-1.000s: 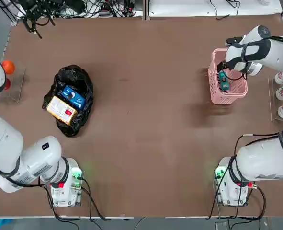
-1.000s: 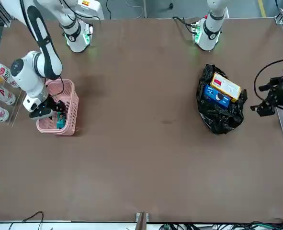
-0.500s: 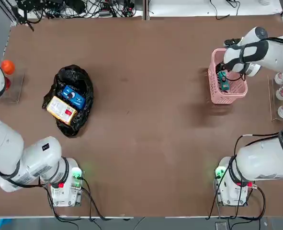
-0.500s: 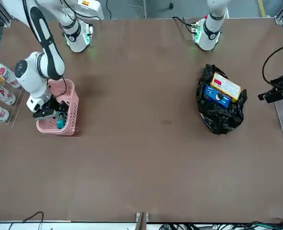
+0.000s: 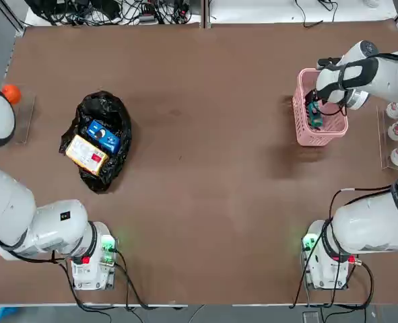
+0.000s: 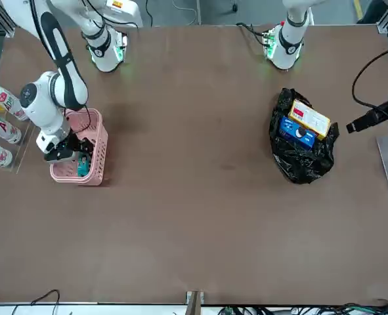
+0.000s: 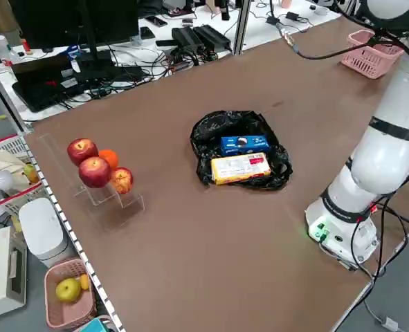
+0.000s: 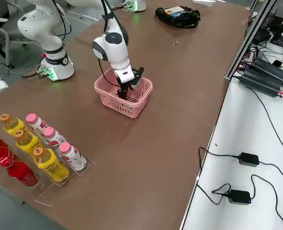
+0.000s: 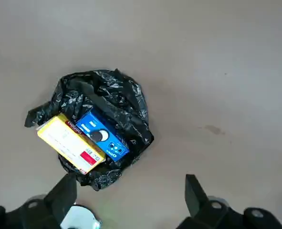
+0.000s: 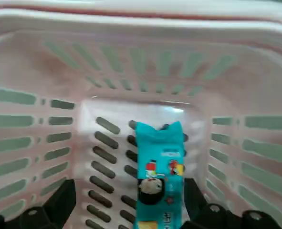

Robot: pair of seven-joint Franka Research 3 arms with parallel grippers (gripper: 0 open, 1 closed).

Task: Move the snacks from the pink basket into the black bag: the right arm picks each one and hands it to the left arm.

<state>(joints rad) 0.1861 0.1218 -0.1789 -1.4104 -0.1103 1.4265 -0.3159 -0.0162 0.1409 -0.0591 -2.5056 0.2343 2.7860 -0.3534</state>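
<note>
The pink basket point(image 5: 319, 108) stands on the brown table point(image 5: 205, 168) and serves as the landmark here. The right claw point(image 10: 126, 202) is lowered inside this basket, its fingers point(image 10: 62, 198) spread apart and gripping nothing. The small teal snack point(image 10: 159, 171) lies on the basket's slotted floor between those two fingers, and whether they touch it cannot be told. The right arm point(image 5: 363, 67) bends over the basket from the side where the white bottles point(image 8: 60, 146) with pink caps stand in a clear rack.

Far from the basket, across the table, sits the black bag point(image 5: 99, 138), open at the top. Inside it lie the blue snack point(image 5: 104, 136) and the yellow-orange snack point(image 5: 86, 154), side by side and touching. The left claw point(image 9: 129, 193) hangs high above the table, beyond the bag as seen from the basket, its fingers wide apart and empty. The left arm point(image 5: 23, 222) rises from its base at the table's near edge. Round red and orange fruits point(image 7: 97, 166) rest on a clear stand farther still from the basket than the bag.
</note>
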